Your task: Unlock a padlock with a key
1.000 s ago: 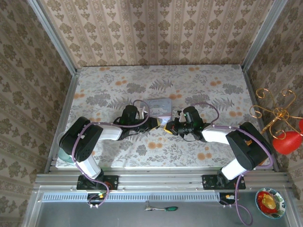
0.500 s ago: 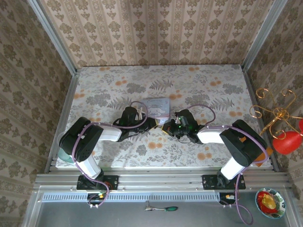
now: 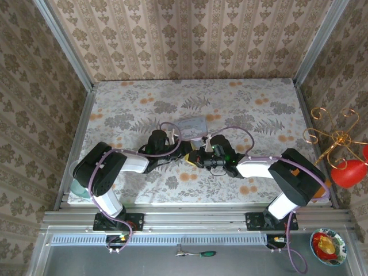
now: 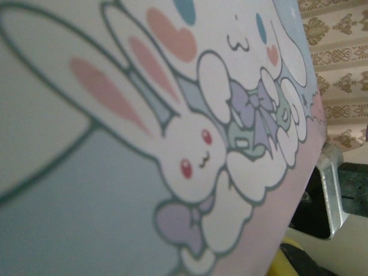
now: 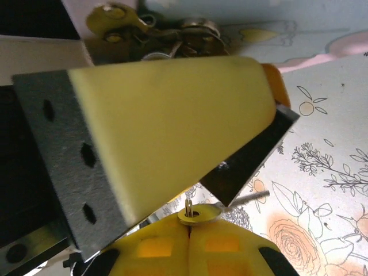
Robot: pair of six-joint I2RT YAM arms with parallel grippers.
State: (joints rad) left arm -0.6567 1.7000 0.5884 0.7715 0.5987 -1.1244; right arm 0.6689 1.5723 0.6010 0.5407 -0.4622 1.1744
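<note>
From above I see both arms reaching to the middle of the table (image 3: pixel 259 109), and the left gripper (image 3: pixel 187 153) and the right gripper (image 3: pixel 199 159) meet tip to tip, just in front of the pale-blue tin (image 3: pixel 192 125).

In the right wrist view, the right gripper's two yellow fingers are pressed fully together. They pinch a small metal piece with a thin shaft, which I take for the key (image 5: pixel 192 213). The shaft points up and to the right, toward the dark, silver-edged block under the left gripper's finger. The big yellow pad (image 5: pixel 172 115) of that finger crosses the view just above the key.

Under this pad sticks out a dark block with silvery edges, which I take for the padlock (image 5: pixel 164 39). This block sits between the left fingers, so the left jaws seem to be clenched narrowly on it. The key is near the padlock but apart from it.

In the left wrist view the tin's cartoon print is very close. At its right edge there is a silvery bar (image 4: pixel 326 192); I cannot tell if this is the shackle.
</note>
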